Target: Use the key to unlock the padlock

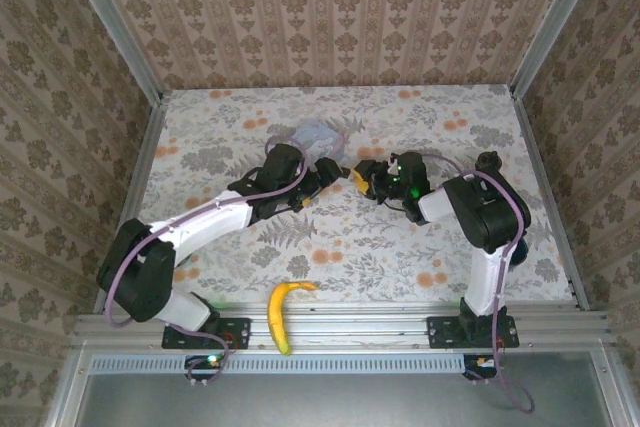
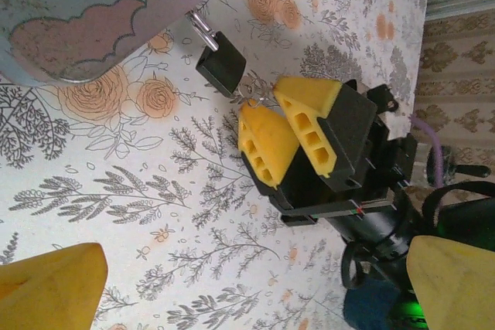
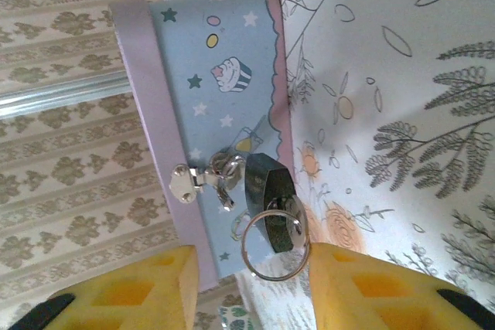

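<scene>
Right wrist view: the padlock (image 3: 267, 191) hangs at the clasp of a pale blue tin (image 3: 216, 90), with a key ring (image 3: 271, 251) dangling at its lower end. The right hand (image 3: 254, 268) is released, its fingers straddling the ring. The left hand (image 2: 255, 268) gapes wide over the floral surface (image 2: 155, 214).

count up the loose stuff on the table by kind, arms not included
banana: 1
blue cartoon tin: 1
padlock: 1
key ring: 1
dark knobbed jar: 1
dark blue cup: 1
total: at least 6
</scene>
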`<state>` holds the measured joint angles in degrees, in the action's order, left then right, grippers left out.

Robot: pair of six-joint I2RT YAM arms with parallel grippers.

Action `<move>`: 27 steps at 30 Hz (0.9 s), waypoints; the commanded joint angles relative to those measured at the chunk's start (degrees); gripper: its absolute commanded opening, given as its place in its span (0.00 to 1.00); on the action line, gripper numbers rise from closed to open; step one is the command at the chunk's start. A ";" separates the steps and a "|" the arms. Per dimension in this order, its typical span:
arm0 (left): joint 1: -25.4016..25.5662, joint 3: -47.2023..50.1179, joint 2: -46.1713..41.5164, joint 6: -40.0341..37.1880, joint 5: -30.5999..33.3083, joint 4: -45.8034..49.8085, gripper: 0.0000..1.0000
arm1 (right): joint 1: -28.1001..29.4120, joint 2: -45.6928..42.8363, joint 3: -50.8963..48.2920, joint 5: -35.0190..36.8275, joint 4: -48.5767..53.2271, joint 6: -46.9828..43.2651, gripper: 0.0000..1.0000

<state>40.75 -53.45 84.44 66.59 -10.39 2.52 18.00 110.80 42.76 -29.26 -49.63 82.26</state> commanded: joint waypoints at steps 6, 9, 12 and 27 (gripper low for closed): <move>-2.67 -4.06 -2.08 -9.68 3.56 5.61 1.00 | 0.59 -11.58 -1.28 4.48 18.79 -13.50 0.49; -3.84 -3.98 -5.01 -13.01 6.28 8.78 1.00 | 1.46 -17.01 -0.22 6.81 28.84 -20.76 0.50; -6.01 -2.77 -8.46 -15.67 7.72 10.70 1.00 | 3.23 -22.45 2.25 11.95 41.47 -30.39 0.52; -16.49 1.21 -19.58 -36.29 16.34 19.26 1.00 | 12.42 -28.53 11.91 31.16 67.52 -58.39 0.72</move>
<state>26.04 -52.84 65.17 37.63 2.90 18.79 28.56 81.65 51.40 -4.64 11.75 31.29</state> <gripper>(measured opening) 0.999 0.715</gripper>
